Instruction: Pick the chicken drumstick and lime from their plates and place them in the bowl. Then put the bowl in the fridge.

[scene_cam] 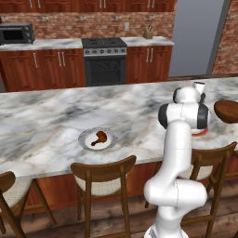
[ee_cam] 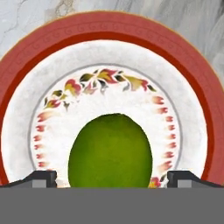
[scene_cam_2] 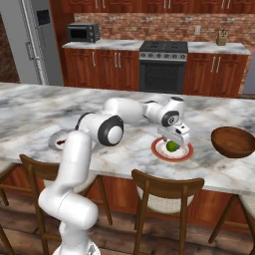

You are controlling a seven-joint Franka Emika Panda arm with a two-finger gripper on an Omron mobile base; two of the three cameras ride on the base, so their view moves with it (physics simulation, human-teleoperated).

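The green lime (ee_cam: pixel 110 151) lies on the orange-red rimmed plate (ee_cam: pixel 109 30), and my gripper (ee_cam: pixel 111 179) hangs open straight over it, one fingertip (ee_cam: pixel 41 178) on each side. From the right base view the gripper (scene_cam_2: pixel 174 144) sits low over the lime (scene_cam_2: pixel 172 145) on that plate (scene_cam_2: pixel 187 155). The golden-brown chicken drumstick (scene_cam: pixel 99 137) rests on the grey-rimmed plate (scene_cam: pixel 86 141) further left on the counter. The dark wooden bowl (scene_cam_2: pixel 233 141) stands to the right of the lime's plate. The grey fridge (scene_cam_2: pixel 22 42) is at the back left.
Wooden bar stools (scene_cam_2: pixel 167 194) line the front edge of the marble island counter (scene_cam_2: pixel 30 112). Behind it are a black oven (scene_cam_2: pixel 163 67), a microwave (scene_cam_2: pixel 82 32) and wooden cabinets.
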